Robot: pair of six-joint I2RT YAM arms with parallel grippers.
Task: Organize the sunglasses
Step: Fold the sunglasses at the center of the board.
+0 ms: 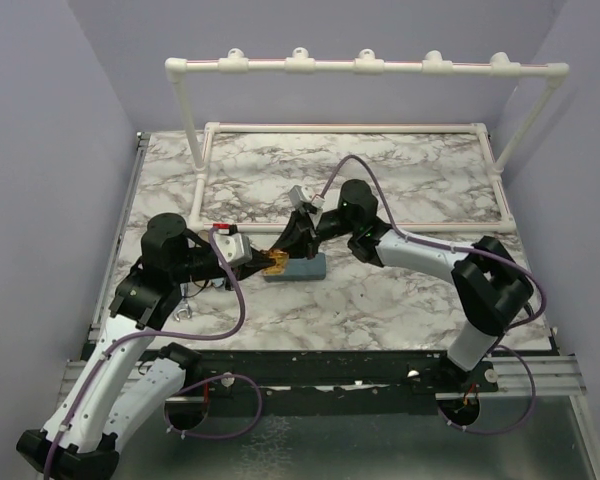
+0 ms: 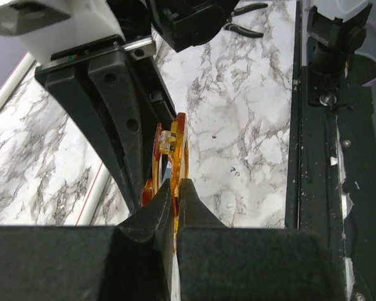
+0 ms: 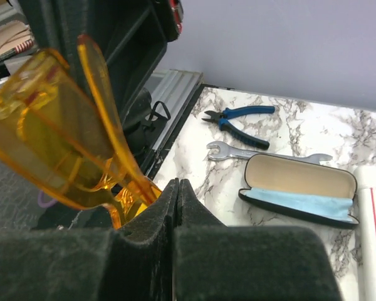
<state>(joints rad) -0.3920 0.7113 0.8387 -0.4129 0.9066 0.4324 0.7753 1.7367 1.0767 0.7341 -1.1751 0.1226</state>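
The sunglasses (image 1: pixel 276 264) with the translucent yellow-orange frame hang well above the table's middle, between my two grippers. In the left wrist view my left gripper (image 2: pixel 177 188) is shut on the thin edge of the sunglasses (image 2: pixel 175 150), which stand upright above the fingertips. From the right wrist camera, the sunglasses (image 3: pixel 56 138) fill the upper left, one temple arm slanting down beside the left finger. My right gripper (image 3: pixel 178 188) is shut, its pads pressed together with nothing showing between them. From above, my left gripper (image 1: pixel 264 263) and right gripper (image 1: pixel 286 250) nearly touch.
A grey-blue rectangular case (image 1: pixel 300 270) lies directly under the grippers. Near the left arm an open black oval case (image 3: pixel 299 188) with a blue cloth lies on the table, beside a wrench (image 3: pixel 263 153) and blue-handled pliers (image 3: pixel 238 119). A white pipe frame (image 1: pixel 350 128) borders the far half.
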